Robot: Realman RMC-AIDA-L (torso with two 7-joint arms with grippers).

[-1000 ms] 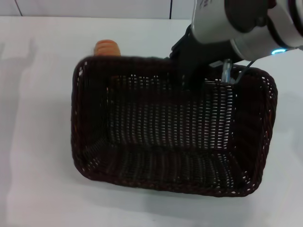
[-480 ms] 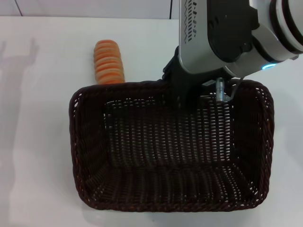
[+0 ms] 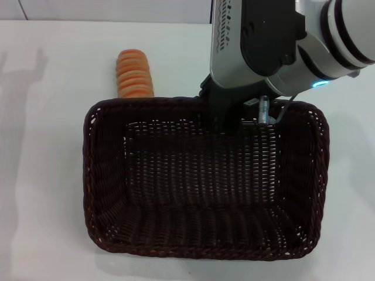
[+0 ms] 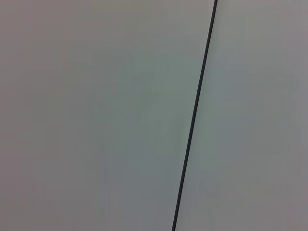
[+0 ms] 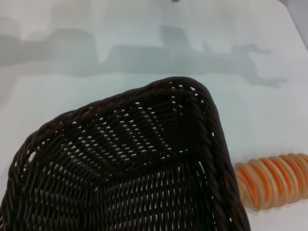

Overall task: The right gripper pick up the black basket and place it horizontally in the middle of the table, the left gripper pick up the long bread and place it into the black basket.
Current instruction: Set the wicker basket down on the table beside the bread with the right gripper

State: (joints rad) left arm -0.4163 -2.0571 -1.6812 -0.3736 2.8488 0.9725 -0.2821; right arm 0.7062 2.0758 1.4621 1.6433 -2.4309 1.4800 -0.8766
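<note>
While the black basket [image 3: 202,181] hangs tilted over the white bench [image 3: 41,146], its long side crosswise, the right gripper [image 3: 225,114] has its jaws closed on the basket's far rim. The long bread [image 3: 135,73] lies just beyond the far-left corner, outside the basket.

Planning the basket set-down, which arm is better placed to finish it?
Right. Its end effector is at the black basket's far rim; the left end effector shows in no view, and the long bread lies outside.
</note>
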